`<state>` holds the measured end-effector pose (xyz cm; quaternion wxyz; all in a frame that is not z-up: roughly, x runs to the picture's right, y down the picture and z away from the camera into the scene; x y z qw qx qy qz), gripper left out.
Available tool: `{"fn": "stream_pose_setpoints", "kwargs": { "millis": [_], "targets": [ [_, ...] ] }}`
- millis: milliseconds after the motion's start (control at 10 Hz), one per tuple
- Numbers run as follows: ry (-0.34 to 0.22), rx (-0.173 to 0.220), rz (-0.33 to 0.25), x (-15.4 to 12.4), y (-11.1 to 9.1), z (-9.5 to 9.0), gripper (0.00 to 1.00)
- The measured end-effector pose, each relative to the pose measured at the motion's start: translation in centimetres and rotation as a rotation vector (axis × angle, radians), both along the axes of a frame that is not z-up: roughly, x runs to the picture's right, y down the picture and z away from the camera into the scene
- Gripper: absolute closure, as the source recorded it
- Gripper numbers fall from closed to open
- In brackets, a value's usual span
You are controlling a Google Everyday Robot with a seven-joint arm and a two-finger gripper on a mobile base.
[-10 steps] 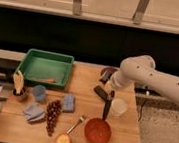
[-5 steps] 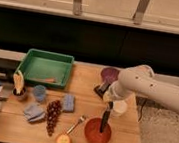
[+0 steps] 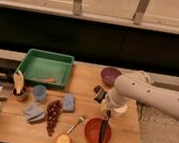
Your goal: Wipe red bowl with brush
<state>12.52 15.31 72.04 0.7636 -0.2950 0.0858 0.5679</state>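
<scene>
The red bowl (image 3: 97,132) sits near the front right of the wooden table (image 3: 9,125). The brush (image 3: 103,130), a slim black stick, stands nearly upright with its lower end inside the bowl. My gripper (image 3: 107,114) hangs just above the bowl's rim at the top of the brush and is shut on it. The white arm (image 3: 145,94) reaches in from the right.
A purple bowl (image 3: 110,75) stands at the back right and a black block (image 3: 99,93) lies beside the arm. A green tray (image 3: 47,67), a blue cup (image 3: 40,93), blue cloths (image 3: 35,112), grapes (image 3: 52,115) and a pale-handled utensil (image 3: 75,124) lie to the left.
The arm has swung down and forward from above the table's right side, bringing the brush down into the red bowl.
</scene>
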Motion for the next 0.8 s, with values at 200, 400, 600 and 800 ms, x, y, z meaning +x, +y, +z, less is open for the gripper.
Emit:
{"fn": "stream_pose_setpoints", "kwargs": {
  "millis": [200, 400, 600, 800],
  "targets": [
    [-0.040, -0.005, -0.015, -0.52, 0.18, 0.16, 1.00],
    [-0.040, -0.005, -0.015, -0.53, 0.16, 0.16, 1.00],
    [-0.040, -0.005, -0.016, -0.55, 0.14, 0.16, 1.00],
    [-0.028, -0.009, -0.034, -0.52, 0.32, 0.10, 1.00]
  ]
}}
